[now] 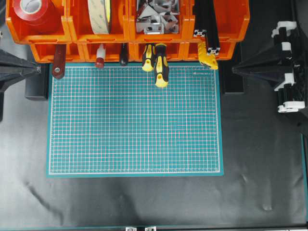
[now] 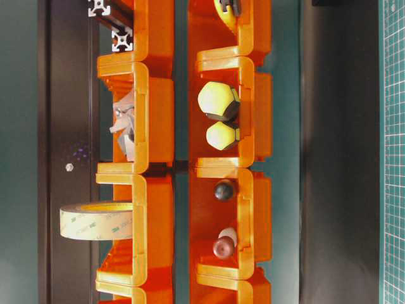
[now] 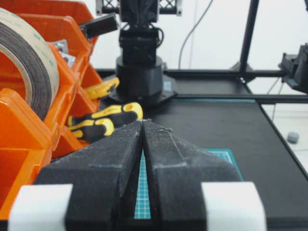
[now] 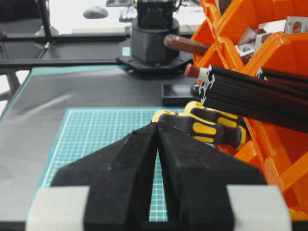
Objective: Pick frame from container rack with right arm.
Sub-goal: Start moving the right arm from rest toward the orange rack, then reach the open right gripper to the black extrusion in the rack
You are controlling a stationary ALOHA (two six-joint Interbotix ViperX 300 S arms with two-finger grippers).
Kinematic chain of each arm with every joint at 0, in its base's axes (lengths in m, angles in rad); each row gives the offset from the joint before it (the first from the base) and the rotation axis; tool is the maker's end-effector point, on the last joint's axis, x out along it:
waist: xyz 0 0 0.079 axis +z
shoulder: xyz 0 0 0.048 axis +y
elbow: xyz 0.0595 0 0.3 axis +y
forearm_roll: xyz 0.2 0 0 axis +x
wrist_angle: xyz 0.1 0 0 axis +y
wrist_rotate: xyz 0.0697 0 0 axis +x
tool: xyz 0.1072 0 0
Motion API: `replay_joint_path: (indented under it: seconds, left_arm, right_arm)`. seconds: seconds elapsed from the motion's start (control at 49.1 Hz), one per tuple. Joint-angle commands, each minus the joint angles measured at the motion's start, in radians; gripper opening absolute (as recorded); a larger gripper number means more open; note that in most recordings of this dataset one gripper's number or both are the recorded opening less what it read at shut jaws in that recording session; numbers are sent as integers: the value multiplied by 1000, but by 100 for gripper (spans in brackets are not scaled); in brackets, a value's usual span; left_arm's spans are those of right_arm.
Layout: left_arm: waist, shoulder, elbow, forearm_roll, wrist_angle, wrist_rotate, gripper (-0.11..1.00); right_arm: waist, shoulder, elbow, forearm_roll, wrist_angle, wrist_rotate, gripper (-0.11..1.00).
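Closed black fingers [image 4: 192, 163] of the right gripper [image 4: 157, 126] fill the lower frame, holding nothing.
Green mat [image 1: 134, 120] spreads below the orange container rack [image 1: 127, 36] along the top; the frame [image 1: 207, 24] lies in its upper-right bin, beside a twin, with yellow-black screwdrivers [image 1: 159, 62] left of it. Left gripper [image 3: 143, 123] is pressed together too.

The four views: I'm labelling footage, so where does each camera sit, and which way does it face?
Overhead: above, looking down on green mat and container rack; both arms at the edges.
Table-level: low, turned sideways, facing the rack's bin fronts; no robot.
Left wrist: behind the shut left gripper, facing the opposite arm's base.
Right wrist: behind the shut right gripper, facing the other way, frame alongside.
Shared: screwdrivers in all.
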Motion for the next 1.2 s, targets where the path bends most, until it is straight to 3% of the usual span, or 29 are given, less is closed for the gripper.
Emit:
replay_joint_path:
  seconds: [0.0,0.102,0.285,0.468,0.672,0.794,0.977,1.079,1.181]
  left_arm:
    - [-17,-6,-67,29,11,-14,6]
    - [-15,-8,-117,29,43,-14,2]
    - [-18,-2,-164,29,127,-15,1]
    - [-20,-2,-167,29,169,-15,1]
    - [-20,0,-167,29,172,-15,1]
    - [-20,0,-167,29,170,-15,1]
    - [-17,0,-167,29,172,-14,1]
    - [-11,2,-167,29,184,-14,1]
    - [-9,-2,-167,29,207,-15,1]
  right_arm:
    - [6,3,-28,8,-8,9,2]
    - [25,6,-78,9,98,31,1]
    - [61,34,-272,8,505,92,1]
    - [114,110,-459,-3,776,92,1]
    - [187,276,-670,-71,1017,94,1]
    - [256,391,-802,-195,1178,95,1]
    - [379,520,-960,-453,1411,120,1]
    - [451,581,-988,-604,1523,160,1]
    - [523,649,-971,-790,1618,199,1]
